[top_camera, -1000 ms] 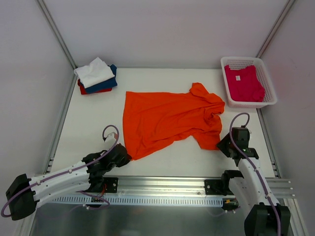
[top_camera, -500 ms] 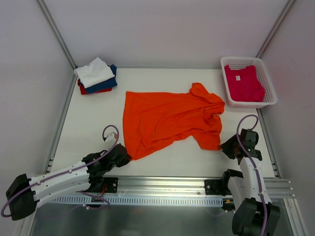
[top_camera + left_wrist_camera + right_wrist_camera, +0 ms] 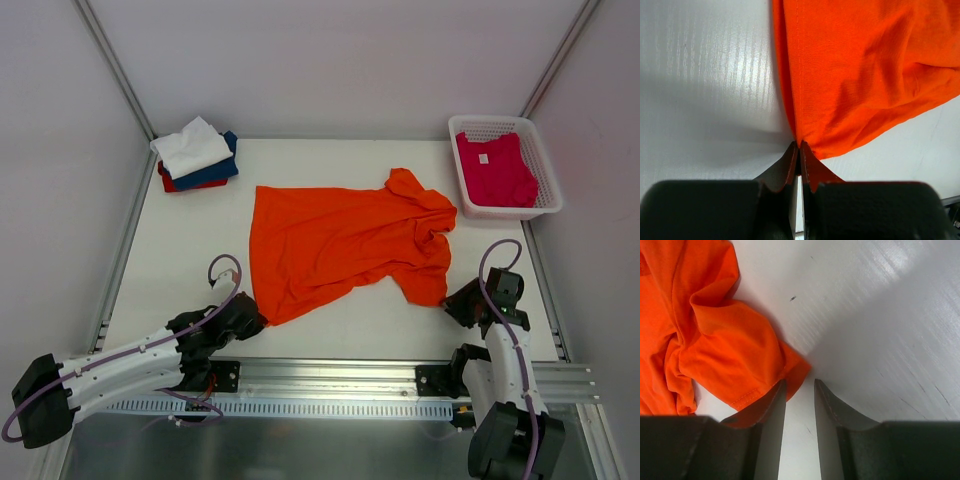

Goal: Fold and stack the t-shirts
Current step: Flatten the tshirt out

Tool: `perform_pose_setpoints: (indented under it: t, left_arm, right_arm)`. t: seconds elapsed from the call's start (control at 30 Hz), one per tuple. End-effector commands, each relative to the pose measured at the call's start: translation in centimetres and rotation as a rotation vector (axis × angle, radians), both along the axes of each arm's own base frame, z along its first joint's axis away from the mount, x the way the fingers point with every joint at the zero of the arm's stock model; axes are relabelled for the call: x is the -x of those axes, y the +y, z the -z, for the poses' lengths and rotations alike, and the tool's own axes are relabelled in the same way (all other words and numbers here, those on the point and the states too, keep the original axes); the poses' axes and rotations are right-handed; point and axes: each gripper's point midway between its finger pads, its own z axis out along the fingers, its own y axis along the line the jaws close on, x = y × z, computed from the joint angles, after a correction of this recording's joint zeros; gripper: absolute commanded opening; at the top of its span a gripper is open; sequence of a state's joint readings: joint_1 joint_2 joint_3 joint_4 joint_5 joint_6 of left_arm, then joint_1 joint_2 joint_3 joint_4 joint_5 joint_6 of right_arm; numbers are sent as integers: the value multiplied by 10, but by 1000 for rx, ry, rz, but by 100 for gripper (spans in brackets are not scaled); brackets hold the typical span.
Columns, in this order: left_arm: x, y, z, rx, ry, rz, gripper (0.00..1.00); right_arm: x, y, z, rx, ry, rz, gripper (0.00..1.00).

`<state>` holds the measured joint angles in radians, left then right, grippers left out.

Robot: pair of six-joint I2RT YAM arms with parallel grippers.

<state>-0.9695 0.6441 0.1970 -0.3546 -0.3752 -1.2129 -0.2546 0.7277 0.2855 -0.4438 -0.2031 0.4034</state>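
Observation:
The bright orange t-shirt (image 3: 340,245) lies spread and rumpled in the middle of the table. My left gripper (image 3: 250,318) is shut on its near left corner, and the cloth (image 3: 865,65) fans out from the pinched tips (image 3: 799,145). My right gripper (image 3: 455,303) sits low at the shirt's near right corner. It is open (image 3: 800,382), with bare table between the fingers and its left finger overlapping the corner of the orange cloth (image 3: 715,340). A magenta-pink t-shirt (image 3: 495,170) lies in the basket. Folded white, navy and red t-shirts (image 3: 197,155) are stacked at the back left.
The white mesh basket (image 3: 500,122) stands at the back right corner. Grey walls with metal rails close in the table on the left, right and back. The arms' mounting rail (image 3: 330,385) runs along the near edge.
My right gripper swung right, then came back left and lower to the shirt's near right corner, its jaws narrowing. The left arm and the shirt have not moved.

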Motion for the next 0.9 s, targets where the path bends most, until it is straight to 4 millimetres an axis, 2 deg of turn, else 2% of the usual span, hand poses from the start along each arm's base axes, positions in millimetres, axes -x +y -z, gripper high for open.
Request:
perform_pose_setpoints:
  t: [0.0,0.17,0.47,0.87]
  left_arm:
    - [16,18,19,-91,58,25,1]
    - [16,18,20,-87,60,25,1]
    - [16,17,17,-86,59,33,0]
    - [15,14,14,-82,56,42,1]
  right_arm:
    - [-2,-1,0,-7,-12,12,32]
    - [-5,-2,0,-2,-22,7,27]
    - [-7,-1,1,-2,-46,0,23]
    - [-24,0,-3,-27,-87,-4,24]
